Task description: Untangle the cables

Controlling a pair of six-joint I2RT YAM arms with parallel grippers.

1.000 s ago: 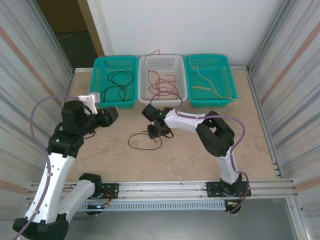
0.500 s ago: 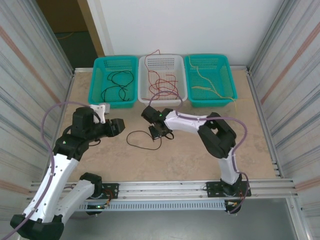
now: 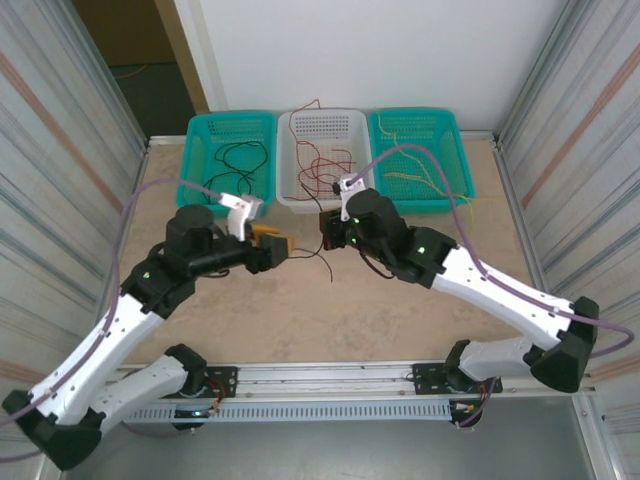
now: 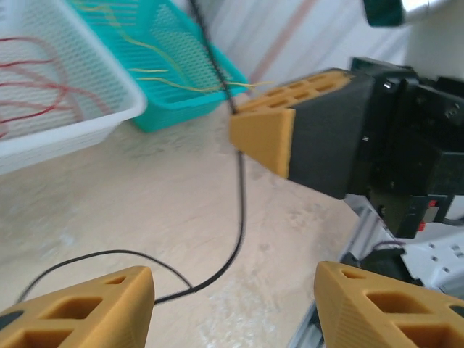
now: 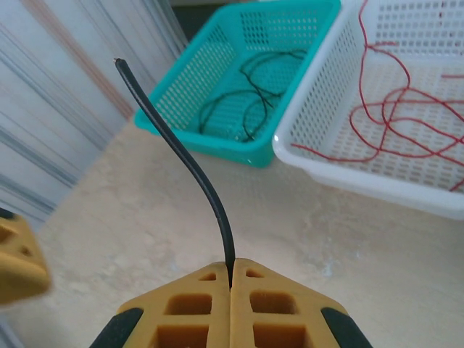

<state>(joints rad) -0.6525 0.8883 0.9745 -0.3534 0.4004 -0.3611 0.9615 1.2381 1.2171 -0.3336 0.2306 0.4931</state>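
Note:
A black cable (image 5: 197,168) is pinched between the closed fingers of my right gripper (image 5: 230,270), and its free end sticks up and away from them. In the top view my right gripper (image 3: 327,231) hangs over the table in front of the white basket, with the black cable (image 3: 322,262) trailing down from it to the table. My left gripper (image 3: 282,243) faces it from the left, close by. In the left wrist view my left gripper (image 4: 232,308) is open over the cable's lower loop (image 4: 239,210), and nothing lies between its fingers.
Three baskets line the far edge. The left teal basket (image 3: 200,165) holds black cables (image 3: 238,165), the white basket (image 3: 292,165) holds red cables (image 3: 322,172), and the right teal basket (image 3: 455,165) holds pale yellow cables (image 3: 415,172). Corrugated walls stand on both sides.
My right gripper has lifted the black cable off the table and pulled back towards the white basket. My left gripper has swung right and now sits close beside it.

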